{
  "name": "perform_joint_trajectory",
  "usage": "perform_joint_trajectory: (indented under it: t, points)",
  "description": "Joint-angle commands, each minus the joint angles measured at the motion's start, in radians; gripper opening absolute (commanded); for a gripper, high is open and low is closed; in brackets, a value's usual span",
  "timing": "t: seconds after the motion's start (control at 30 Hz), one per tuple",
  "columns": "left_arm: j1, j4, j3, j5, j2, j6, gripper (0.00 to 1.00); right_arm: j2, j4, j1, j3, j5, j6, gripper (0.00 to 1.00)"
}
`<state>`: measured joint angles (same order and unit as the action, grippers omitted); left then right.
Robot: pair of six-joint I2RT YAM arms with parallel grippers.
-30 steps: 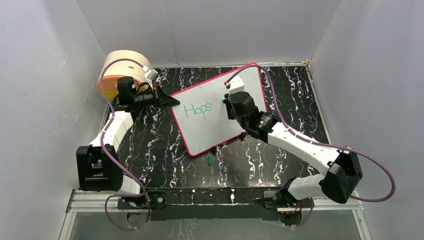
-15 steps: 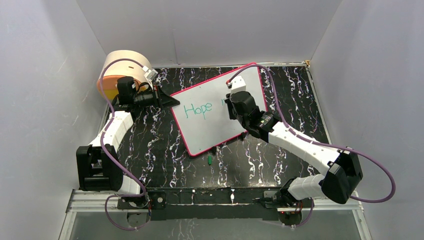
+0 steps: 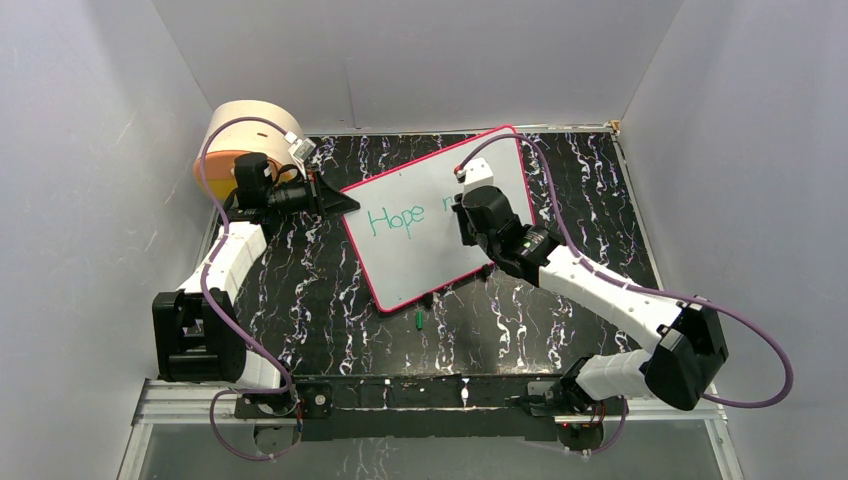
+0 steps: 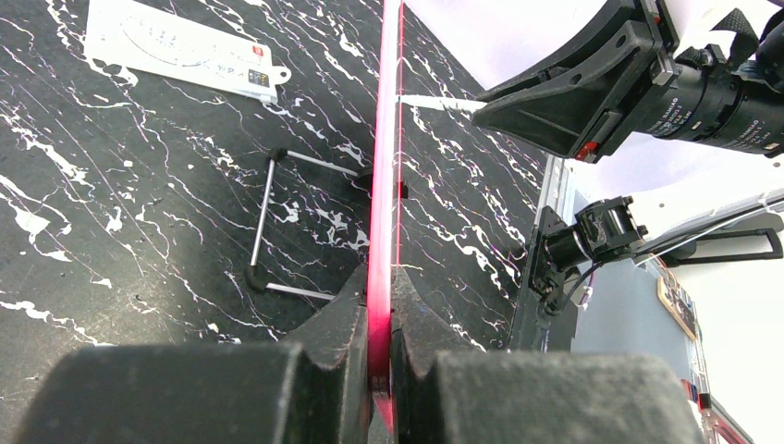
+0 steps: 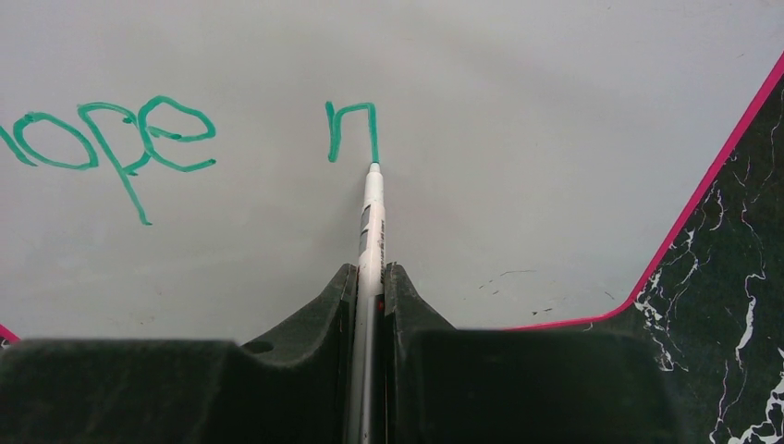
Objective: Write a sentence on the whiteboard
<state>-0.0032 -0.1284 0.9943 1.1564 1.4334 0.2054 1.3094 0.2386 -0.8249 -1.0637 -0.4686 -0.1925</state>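
Observation:
The whiteboard (image 3: 420,262), white with a pink-red rim, stands tilted in the middle of the table. The sentence (image 3: 396,220) on it reads "Hope n" in teal. My left gripper (image 3: 346,203) is shut on the board's left rim (image 4: 385,139), which runs edge-on between its jaws (image 4: 381,277). My right gripper (image 3: 456,208) hovers over the board's right half, shut on a white pen (image 5: 373,222). The pen's tip touches the foot of the letter "n" (image 5: 351,129), to the right of "ope" (image 5: 120,148).
A green pen cap (image 3: 420,320) lies on the dark marbled table just below the board. A wire stand (image 4: 268,222) props the board from behind, and a white printed card (image 4: 180,46) lies past it. A beige round roll (image 3: 250,135) sits at the back left.
My right gripper has shifted slightly right and down with the pen, and a teal "n" now shows after "Hope". The left arm and board have not moved.

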Motion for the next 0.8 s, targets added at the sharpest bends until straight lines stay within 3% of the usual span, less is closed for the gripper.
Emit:
perform_joint_trajectory:
  t: [0.0,0.77]
  points:
    - [-0.044,0.079,-0.022,-0.097,0.035,-0.109,0.00,-0.048,-0.029,0.004,0.011,-0.013,-0.012,0.00]
    - [-0.046,0.085,-0.020,-0.100,0.036,-0.113,0.00,-0.053,-0.128,0.045,0.016,0.031,0.007,0.00]
